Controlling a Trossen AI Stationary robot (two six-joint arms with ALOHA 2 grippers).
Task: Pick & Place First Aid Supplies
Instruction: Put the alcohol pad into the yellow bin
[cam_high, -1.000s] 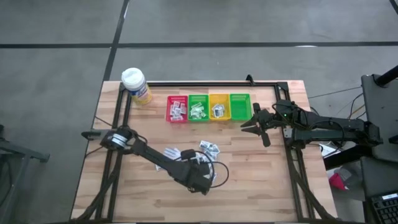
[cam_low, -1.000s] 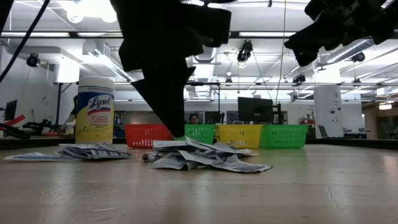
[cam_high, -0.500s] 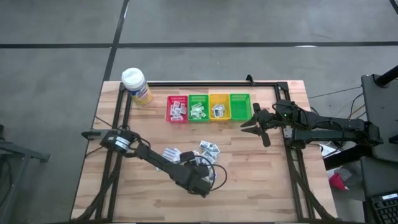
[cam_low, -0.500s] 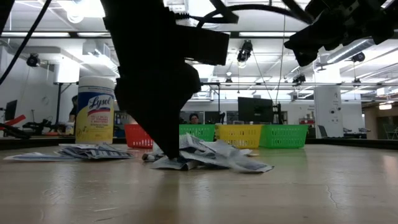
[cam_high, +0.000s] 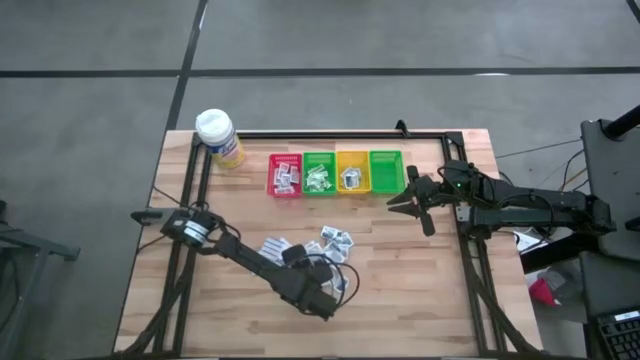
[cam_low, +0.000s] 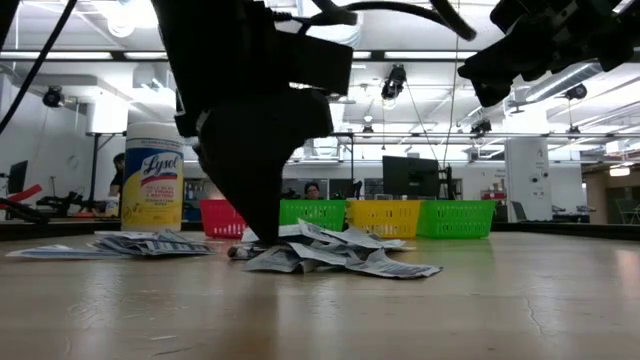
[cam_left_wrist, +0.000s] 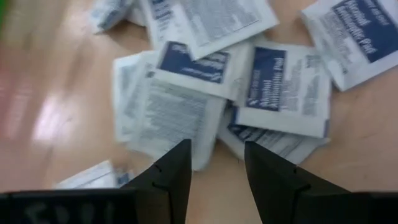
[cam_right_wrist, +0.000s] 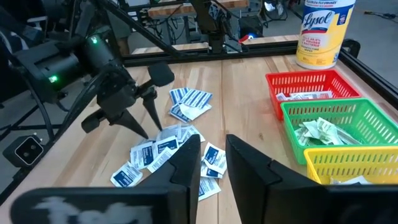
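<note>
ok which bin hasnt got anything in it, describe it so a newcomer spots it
Find the row of four small plastic bins along the table's far edge. It is the green bin at the end nearest the right gripper; the red, green and yellow bins all hold white packets, while this one shows none.

One camera hangs overhead looking straight down on the whole table (cam_high: 400, 280), another sits at table height looking level across it into the room. Each wrist camera looks forward past its own jaws — the left one very close over the sachets (cam_left_wrist: 283, 90), the right one from farther off — and all four share that heap.
</note>
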